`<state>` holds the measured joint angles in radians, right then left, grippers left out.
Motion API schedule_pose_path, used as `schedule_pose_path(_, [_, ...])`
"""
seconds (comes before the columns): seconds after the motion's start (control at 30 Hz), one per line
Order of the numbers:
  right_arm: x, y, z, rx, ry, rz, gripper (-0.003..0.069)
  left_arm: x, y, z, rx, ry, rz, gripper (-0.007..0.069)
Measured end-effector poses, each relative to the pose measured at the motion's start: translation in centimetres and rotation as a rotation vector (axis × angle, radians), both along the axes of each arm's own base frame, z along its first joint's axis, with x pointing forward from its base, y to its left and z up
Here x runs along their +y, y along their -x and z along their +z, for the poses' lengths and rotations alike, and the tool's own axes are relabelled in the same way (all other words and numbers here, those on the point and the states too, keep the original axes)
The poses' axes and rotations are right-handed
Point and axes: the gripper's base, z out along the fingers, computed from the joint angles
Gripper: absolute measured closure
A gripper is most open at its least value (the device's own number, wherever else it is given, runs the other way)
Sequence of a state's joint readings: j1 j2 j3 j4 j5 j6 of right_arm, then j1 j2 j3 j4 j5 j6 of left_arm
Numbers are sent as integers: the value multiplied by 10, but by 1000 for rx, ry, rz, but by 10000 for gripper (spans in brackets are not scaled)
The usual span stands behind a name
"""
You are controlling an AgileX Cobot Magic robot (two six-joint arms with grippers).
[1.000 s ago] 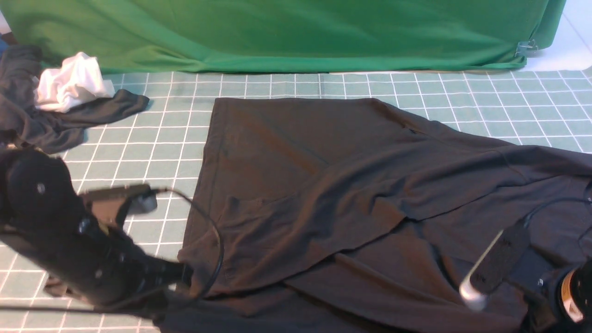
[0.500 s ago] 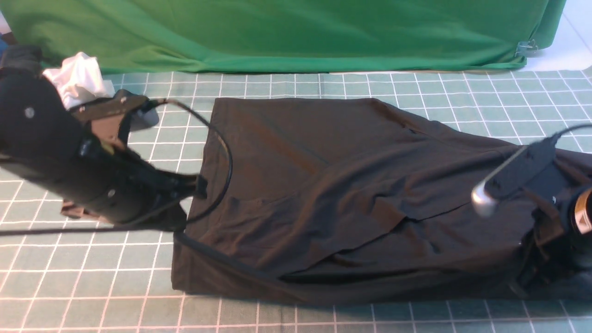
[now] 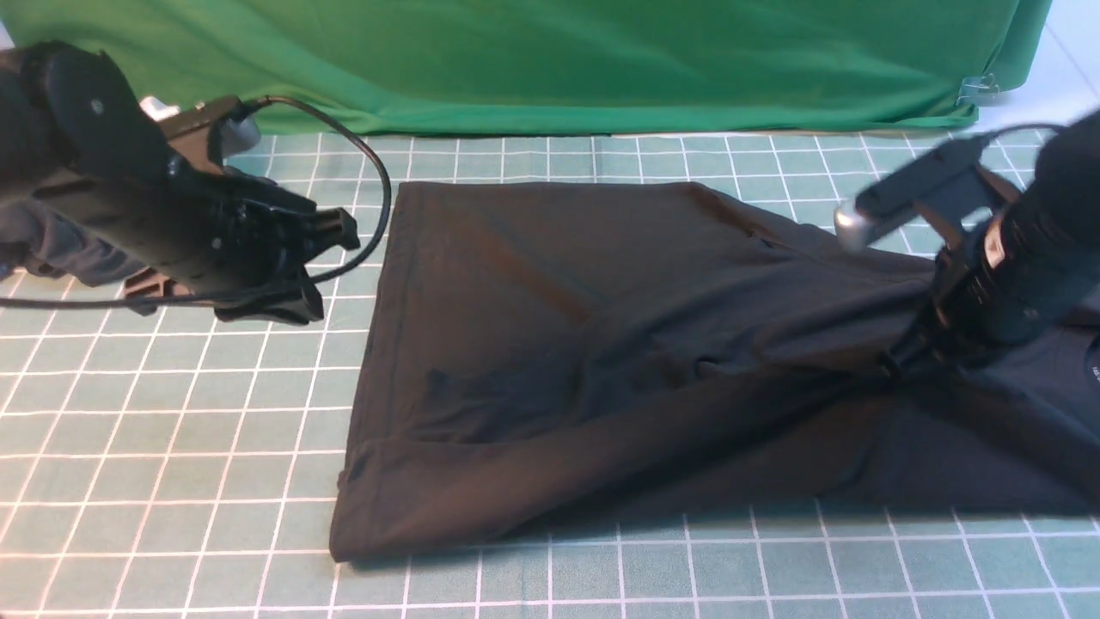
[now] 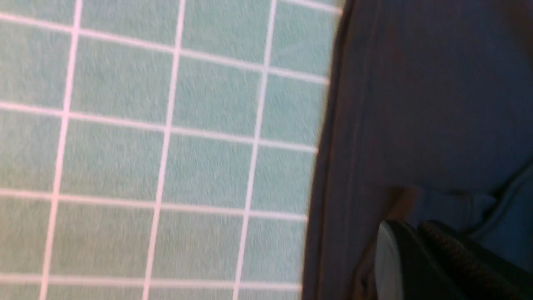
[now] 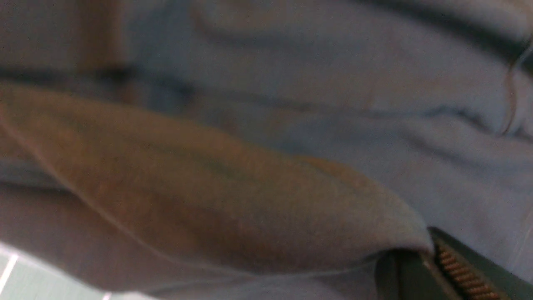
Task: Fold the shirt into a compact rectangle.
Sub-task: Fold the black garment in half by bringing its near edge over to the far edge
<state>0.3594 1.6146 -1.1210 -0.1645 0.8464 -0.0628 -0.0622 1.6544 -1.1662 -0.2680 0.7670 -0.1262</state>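
The black shirt (image 3: 550, 344) lies part-folded on the gridded bench (image 3: 172, 430), its cloth drawn taut toward its right end, where the right gripper (image 3: 898, 365) pinches a fold, presumably to carry it across, while the left gripper (image 3: 339, 232) hovers clenched, seemingly empty, just off the shirt's left edge; no container shows.

Blk L arm (image 3: 112, 206), looped cable (image 3: 375, 185), prob. ribbed claw pads (image 5: 458, 266)
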Motion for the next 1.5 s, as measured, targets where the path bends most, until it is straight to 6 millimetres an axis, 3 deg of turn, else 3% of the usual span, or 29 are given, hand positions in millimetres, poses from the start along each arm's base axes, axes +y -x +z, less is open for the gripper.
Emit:
schedule_pose_path(0.13, [3, -15, -10, 48, 17, -14, 634, -5, -1, -14, 86, 32, -54, 613])
schedule_pose_path(0.47, [4, -16, -20, 91, 12, -23, 634, -30, 22, -41, 242, 29, -207, 582])
schedule_pose_path(0.63, [4, -16, -20, 91, 12, -22, 634, -36, 29, -47, 280, 21, -238, 477])
schedule_pose_path(0.83, [4, -16, -20, 91, 12, -22, 634, -36, 30, -51, 302, 16, -247, 283])
schedule_pose_path(1.0, [4, -16, -20, 91, 12, -22, 634, -37, 27, -67, 355, 24, -247, 232])
schedule_pose_path(1.17, [4, -16, -20, 91, 12, -21, 634, -37, 25, -72, 356, 22, -243, 277])
schedule_pose_path(1.33, [4, -16, -20, 91, 12, -22, 634, -37, 24, -70, 340, 22, -242, 462])
schedule_pose_path(1.5, [4, -16, -20, 91, 12, -22, 634, -37, 24, -67, 327, 22, -244, 583])
